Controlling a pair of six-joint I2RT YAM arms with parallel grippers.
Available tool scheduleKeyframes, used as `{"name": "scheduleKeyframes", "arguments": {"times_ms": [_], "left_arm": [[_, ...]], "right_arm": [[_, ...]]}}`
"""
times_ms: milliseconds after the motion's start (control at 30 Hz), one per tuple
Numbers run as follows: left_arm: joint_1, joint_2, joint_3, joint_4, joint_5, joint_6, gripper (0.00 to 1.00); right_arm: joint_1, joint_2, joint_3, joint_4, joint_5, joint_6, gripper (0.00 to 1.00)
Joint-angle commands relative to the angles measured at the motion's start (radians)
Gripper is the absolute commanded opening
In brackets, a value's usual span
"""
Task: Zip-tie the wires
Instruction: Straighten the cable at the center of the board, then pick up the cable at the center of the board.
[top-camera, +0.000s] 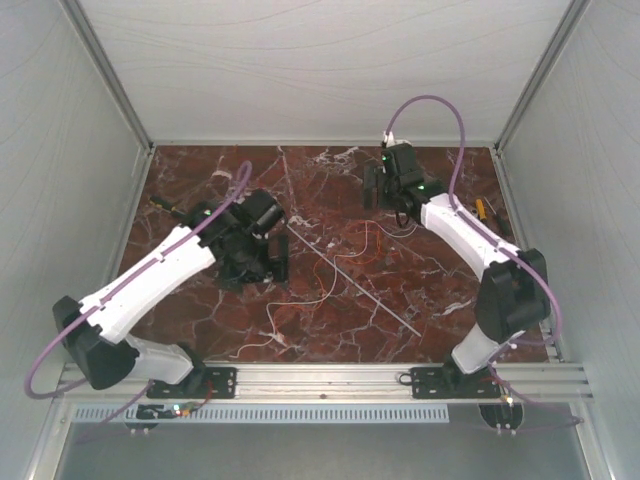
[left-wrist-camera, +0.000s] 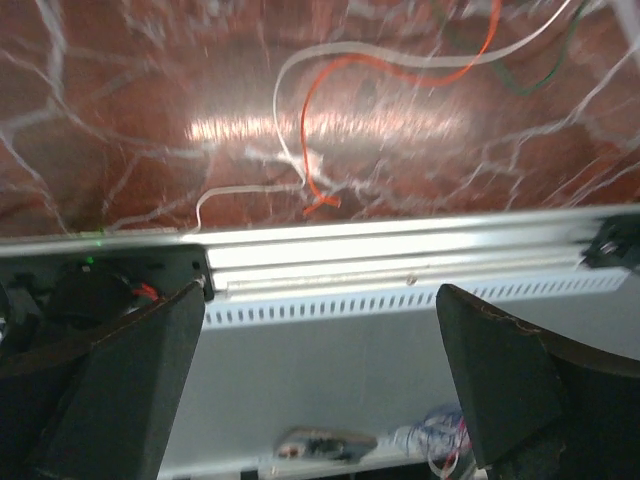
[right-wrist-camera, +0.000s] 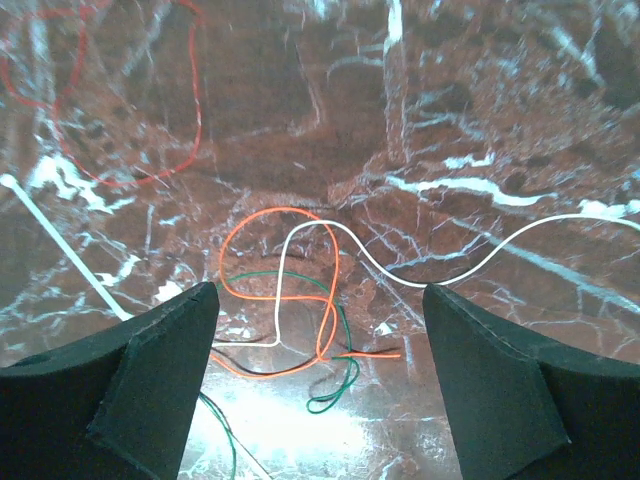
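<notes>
The wires (top-camera: 345, 262) lie in loose orange, white and green curls at mid-table, and a white strand trails toward the near edge. The zip tie (top-camera: 355, 283) is a straight pale strip lying diagonally across them. My left gripper (top-camera: 257, 272) is open and empty, left of the wires, facing the near edge. Its view shows orange and white strands (left-wrist-camera: 330, 110) beyond the open gripper (left-wrist-camera: 320, 380). My right gripper (top-camera: 387, 200) is open and empty above the far end of the wires. In its view the wire loops (right-wrist-camera: 300, 290) lie between the fingers of the open gripper (right-wrist-camera: 320, 380), with the zip tie (right-wrist-camera: 65, 245) at the left.
An aluminium rail (top-camera: 330, 378) runs along the near table edge and also shows in the left wrist view (left-wrist-camera: 400, 260). Small yellow-handled tools lie at the left edge (top-camera: 160, 205) and right edge (top-camera: 483, 208). Pale enclosure walls stand on three sides.
</notes>
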Motion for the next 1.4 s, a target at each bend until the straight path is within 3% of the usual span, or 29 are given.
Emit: {"name": "scheduleKeyframes", "arguments": {"times_ms": [0, 133, 233, 500, 700, 900, 1033, 1367], "left_arm": [[0.029, -0.055, 0.164, -0.032, -0.226, 0.001, 1.0], [0.085, -0.087, 0.296, 0.034, -0.349, 0.069, 1.0], [0.123, -0.118, 0.358, 0.127, -0.422, 0.119, 1.0], [0.185, -0.179, 0.297, 0.453, -0.56, 0.348, 1.0], [0.35, -0.118, 0.254, 0.575, -0.385, 0.36, 1.0], [0.449, 0.018, 0.251, 0.639, -0.259, 0.204, 0.99], [0.47, 0.119, 0.263, 0.677, -0.182, 0.111, 0.97], [0.462, 0.416, 0.369, 0.743, 0.03, 0.121, 0.9]], "right_arm": [[0.006, -0.112, 0.064, -0.017, 0.028, -0.024, 0.81], [0.006, -0.208, 0.069, 0.002, 0.048, -0.027, 0.82], [0.007, -0.285, 0.044, 0.031, 0.075, -0.01, 0.88], [-0.007, -0.425, -0.011, 0.054, 0.056, 0.048, 0.94], [-0.02, -0.454, -0.03, 0.062, -0.061, 0.082, 0.98], [-0.019, -0.49, -0.047, 0.015, -0.142, 0.138, 0.98], [-0.019, -0.559, -0.098, -0.015, -0.176, 0.149, 0.97], [-0.019, -0.701, -0.219, -0.062, -0.258, 0.15, 0.97]]}}
